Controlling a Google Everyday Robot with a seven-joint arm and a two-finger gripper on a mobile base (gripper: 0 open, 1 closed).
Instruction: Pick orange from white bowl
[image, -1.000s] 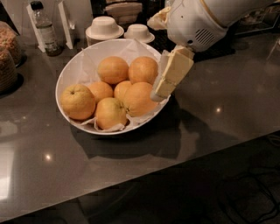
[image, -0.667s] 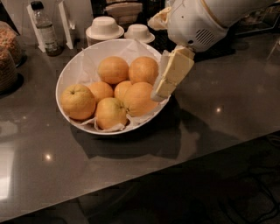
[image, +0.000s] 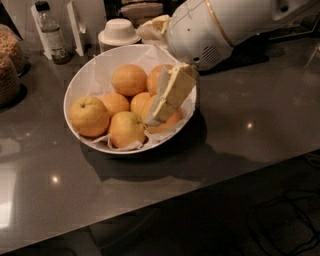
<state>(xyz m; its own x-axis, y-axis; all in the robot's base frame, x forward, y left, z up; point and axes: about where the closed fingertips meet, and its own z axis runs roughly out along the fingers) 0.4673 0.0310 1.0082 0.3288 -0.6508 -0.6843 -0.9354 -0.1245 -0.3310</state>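
The white bowl (image: 82, 75), lined with crumpled white paper, holds several oranges. The large yellowish orange (image: 88, 116) with dimpled skin and a dark stem dimple lies at the bowl's left side. My gripper (image: 159, 114) reaches down from the white arm at the upper right into the right half of the bowl. Its tip sits over the deeper-orange fruits (image: 167, 121) there, well to the right of the yellowish orange. It partly hides two of those fruits.
A small white lidded cup (image: 119, 31) stands just behind the bowl. A bottle (image: 50, 34) and a white upright stand are at the back left. A jar of cereal (image: 9, 62) is at the far left. The dark counter's front edge runs across the lower part of the view.
My gripper has moved left, from the bowl's right rim further in over the fruits. The bowl and the oranges have not moved.
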